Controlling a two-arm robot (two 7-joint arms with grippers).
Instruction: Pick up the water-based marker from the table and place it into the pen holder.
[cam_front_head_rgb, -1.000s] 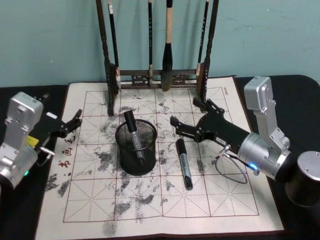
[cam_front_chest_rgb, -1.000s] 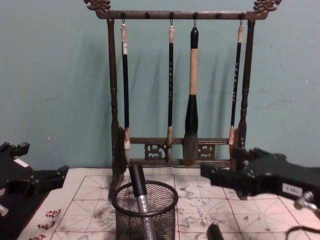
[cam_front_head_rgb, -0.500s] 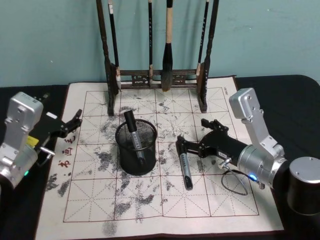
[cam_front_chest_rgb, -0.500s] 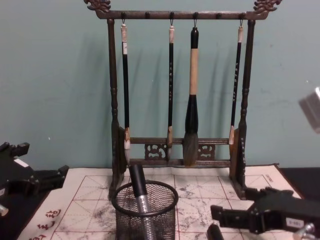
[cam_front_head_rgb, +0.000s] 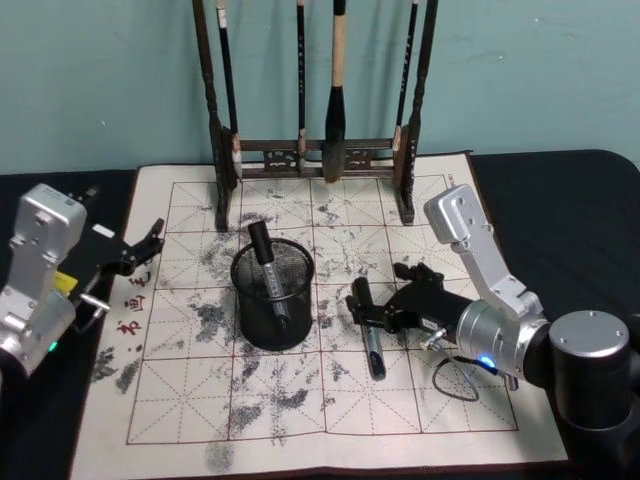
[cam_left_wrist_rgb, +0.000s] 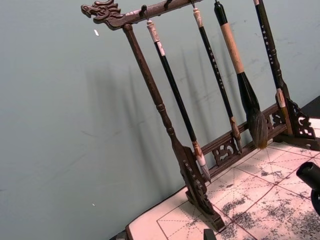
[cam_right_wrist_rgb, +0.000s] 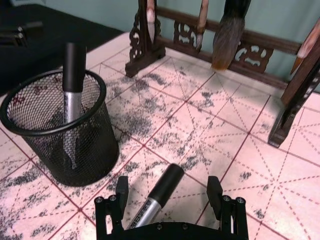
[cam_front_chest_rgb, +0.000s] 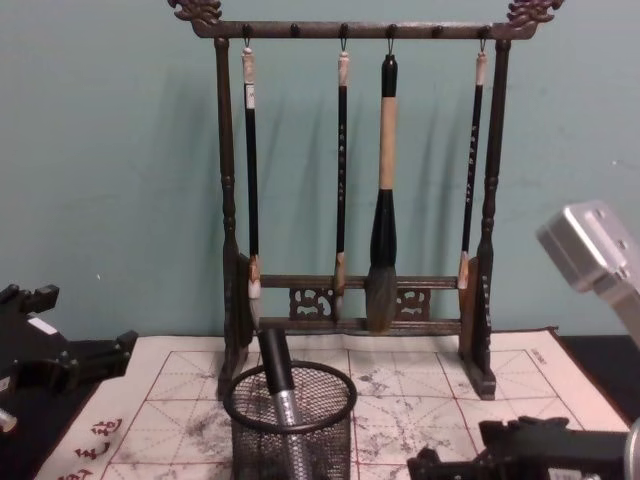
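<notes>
Beside the mesh pen holder (cam_front_head_rgb: 272, 305), right end effector (cam_right_wrist_rgb: 168, 185) straddles the cylindrical marker (cam_front_head_rgb: 373, 355).

My head camera looks down over the desk (cam_front_head_rgb: 560, 200); my chest camera faces level across it. Both share the holder (cam_front_head_rgb: 265, 325) and rack (cam_front_head_rgb: 310, 155).

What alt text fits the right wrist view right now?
The right gripper, open, straddles the water-based marker lying on the ink-stained mat. The black mesh pen holder stands beside it, holding another marker; the brush rack stands behind.
</notes>
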